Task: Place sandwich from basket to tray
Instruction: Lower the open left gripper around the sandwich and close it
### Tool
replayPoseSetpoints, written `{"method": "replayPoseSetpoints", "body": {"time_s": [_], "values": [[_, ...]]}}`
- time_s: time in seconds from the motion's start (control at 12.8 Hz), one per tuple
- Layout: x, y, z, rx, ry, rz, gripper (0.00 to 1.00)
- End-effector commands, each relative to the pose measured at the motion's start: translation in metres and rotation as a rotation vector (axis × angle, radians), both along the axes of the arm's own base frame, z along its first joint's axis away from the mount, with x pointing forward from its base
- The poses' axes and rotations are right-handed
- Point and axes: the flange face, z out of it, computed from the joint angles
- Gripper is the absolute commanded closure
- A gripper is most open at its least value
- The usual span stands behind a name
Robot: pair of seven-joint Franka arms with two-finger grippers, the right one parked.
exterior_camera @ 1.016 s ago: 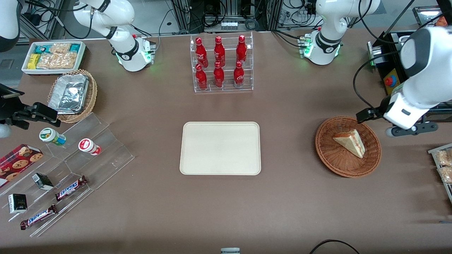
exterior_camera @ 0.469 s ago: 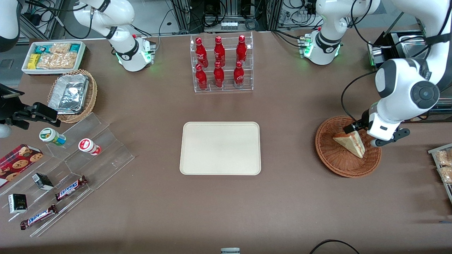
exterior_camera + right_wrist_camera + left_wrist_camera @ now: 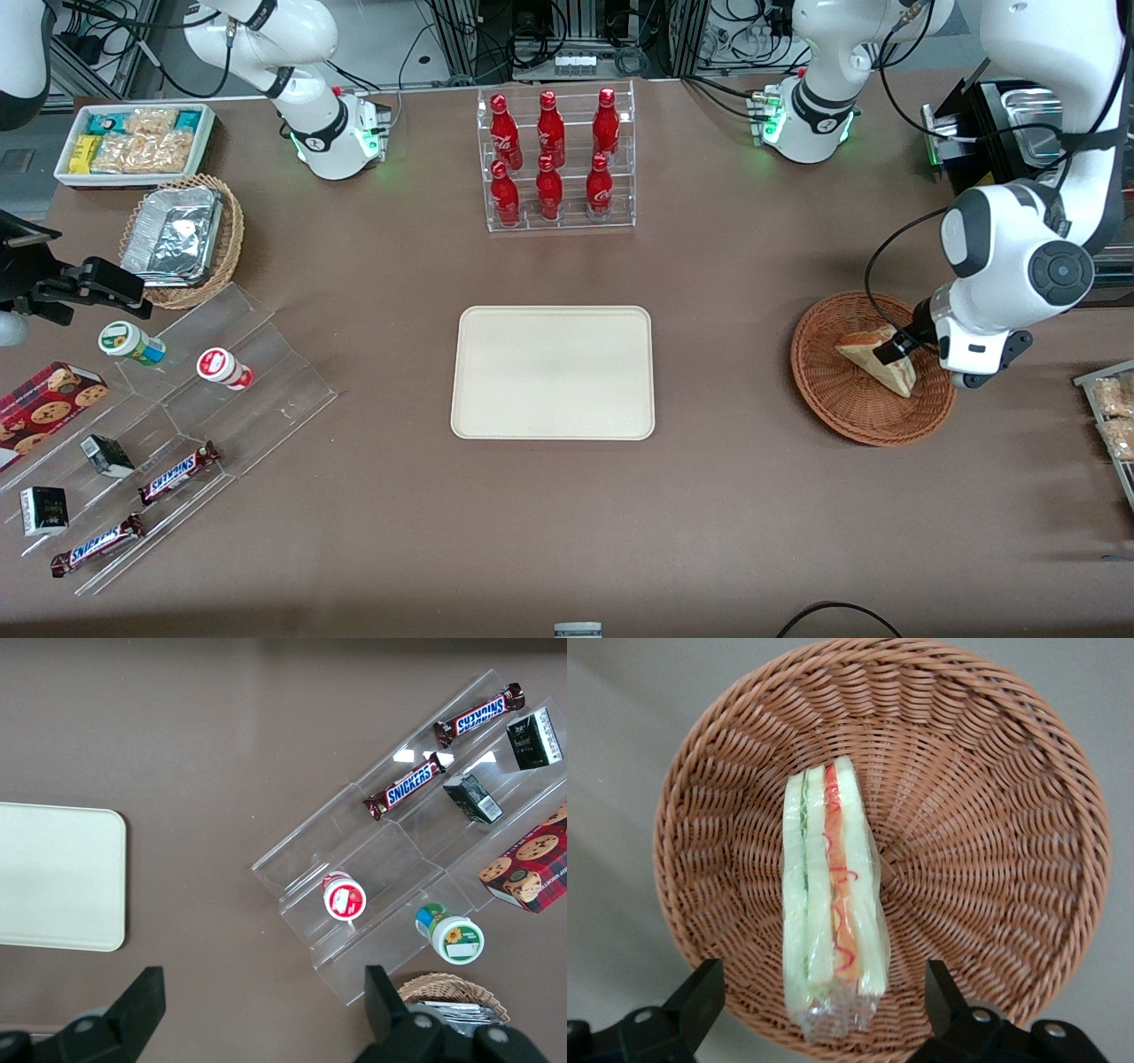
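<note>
While the gripper hangs low over the basket, its fingers spread wide, one to each side of the sandwich, touching neither. Sandwich: clear-wrapped wedge standing on edge in the basket's middle, pale bread slices, green, red and orange filling. Wrist view shows wrap and layers; front view shows only a pale triangle partly under the gripper. Cream tray lies well apart, toward the parked arm.
</note>
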Motion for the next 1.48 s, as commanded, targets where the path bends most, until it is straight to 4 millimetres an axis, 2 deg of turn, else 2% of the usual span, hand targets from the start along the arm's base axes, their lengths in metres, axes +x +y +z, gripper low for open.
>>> {"method": "replayPoseSetpoints", "body": {"time_s": [0.0, 0.23, 0.39, 0.7, 0.78, 0.86, 0.94, 1.17, 1.41], "values": [[0.003, -0.002, -0.024, -0.004, -0.015, 0.111, 0.00], [0.002, -0.001, -0.045, 0.001, 0.002, 0.131, 0.00], [0.000, -0.001, -0.051, 0.002, 0.014, 0.134, 0.02], [-0.002, -0.002, -0.055, 0.004, 0.031, 0.130, 0.27], [-0.002, -0.002, -0.055, 0.003, 0.035, 0.120, 0.40], [-0.002, -0.002, -0.054, 0.008, 0.044, 0.104, 0.46], [-0.002, -0.002, -0.051, 0.009, 0.049, 0.101, 0.47], [0.008, -0.004, -0.027, 0.009, 0.070, 0.094, 0.50], [0.031, -0.016, 0.024, 0.003, 0.126, 0.049, 0.54]]}}
